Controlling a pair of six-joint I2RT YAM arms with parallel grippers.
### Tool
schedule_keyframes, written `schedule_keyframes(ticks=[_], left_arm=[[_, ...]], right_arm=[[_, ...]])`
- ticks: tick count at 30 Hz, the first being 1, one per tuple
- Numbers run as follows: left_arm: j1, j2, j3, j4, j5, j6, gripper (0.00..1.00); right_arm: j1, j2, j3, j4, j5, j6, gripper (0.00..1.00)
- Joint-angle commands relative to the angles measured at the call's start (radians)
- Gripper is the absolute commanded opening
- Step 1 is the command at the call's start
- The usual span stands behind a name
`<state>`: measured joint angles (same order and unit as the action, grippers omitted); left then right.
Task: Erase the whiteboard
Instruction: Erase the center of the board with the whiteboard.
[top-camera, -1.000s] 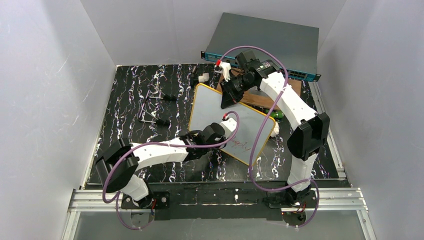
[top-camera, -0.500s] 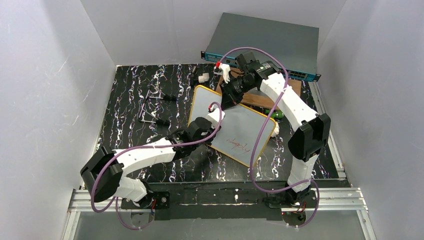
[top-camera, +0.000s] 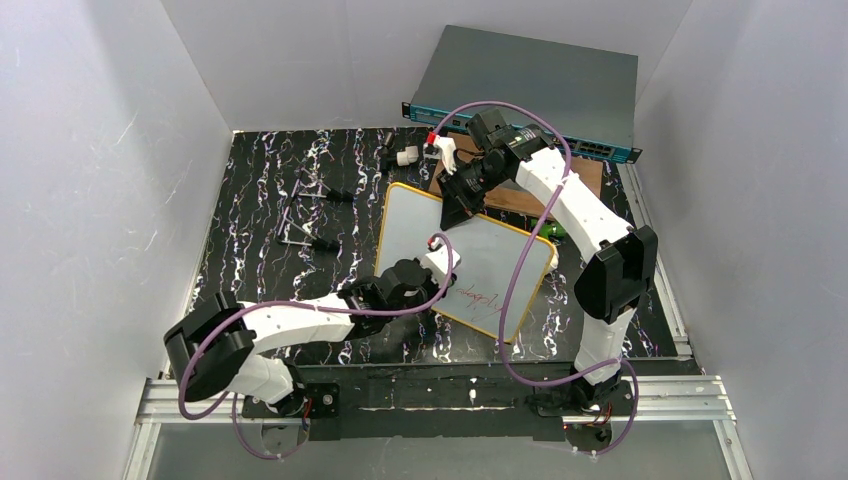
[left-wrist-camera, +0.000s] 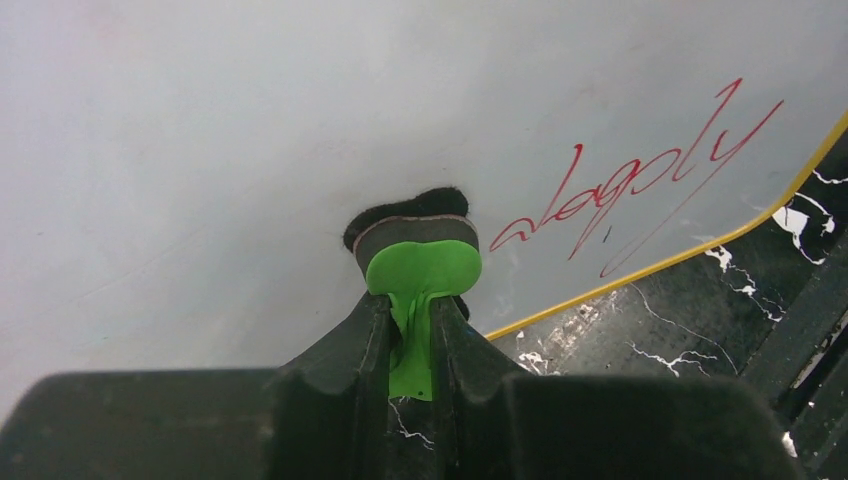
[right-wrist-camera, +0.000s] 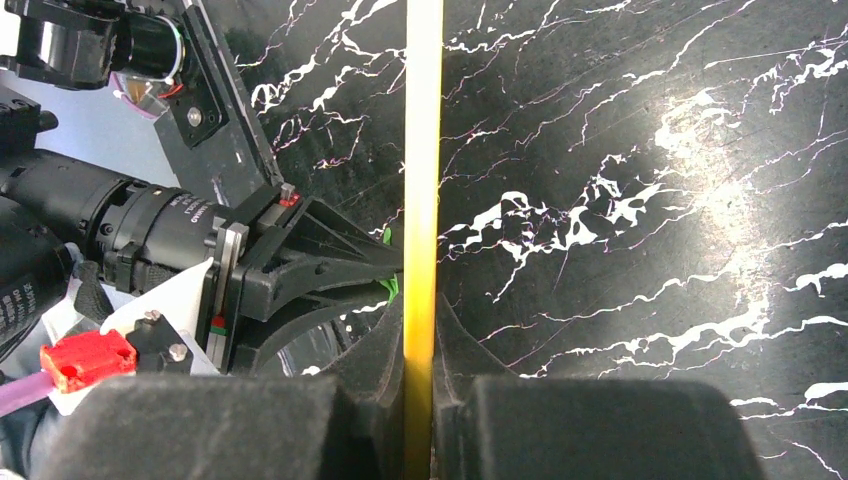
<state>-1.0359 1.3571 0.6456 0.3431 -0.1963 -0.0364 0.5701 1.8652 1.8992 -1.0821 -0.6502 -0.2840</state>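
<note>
The whiteboard (top-camera: 410, 225) sits skewed in the middle of the black marbled bench (top-camera: 260, 220), and the right claw (right-wrist-camera: 420, 335) is clamped on its far yellow rim — squeezed tight on either side of the edge. The left claw (left-wrist-camera: 410, 325) is pinching a green eraser (left-wrist-camera: 425, 270) by its tab, with the dark felt pad pressed on the white surface just beside some red handwriting (left-wrist-camera: 630, 180) — that scrawl runs close to the board's yellow rim down at the near end, not wiped yet.
</note>
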Motion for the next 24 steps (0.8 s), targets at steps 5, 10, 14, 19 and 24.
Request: schedule_keyframes(ticks=[5,10,14,19,24], left_arm=[[0.022,-0.021,0.044,0.015,-0.02,0.032,0.0],[0.098,-0.097,0.059,-0.011,0.007,-0.027,0.0],[0.101,-0.101,0.032,-0.029,0.087,-0.074,0.0],[0.011,-0.074,-0.117,0.078,0.126,-0.122,0.0],[-0.076,0.103,-0.015,0.18,-0.041,-0.069,0.0]], right_arm=[[0.033,-0.017,0.001,-0.046,-0.204,0.019,0.01],[0.033,-0.022,0.0,-0.044,-0.2,0.019,0.01],[0.033,-0.018,0.004,-0.04,-0.191,0.026,0.01],[0.03,-0.017,0.011,-0.002,-0.184,0.091,0.01],[0.013,-0.015,-0.02,0.075,-0.184,0.198,0.01]])
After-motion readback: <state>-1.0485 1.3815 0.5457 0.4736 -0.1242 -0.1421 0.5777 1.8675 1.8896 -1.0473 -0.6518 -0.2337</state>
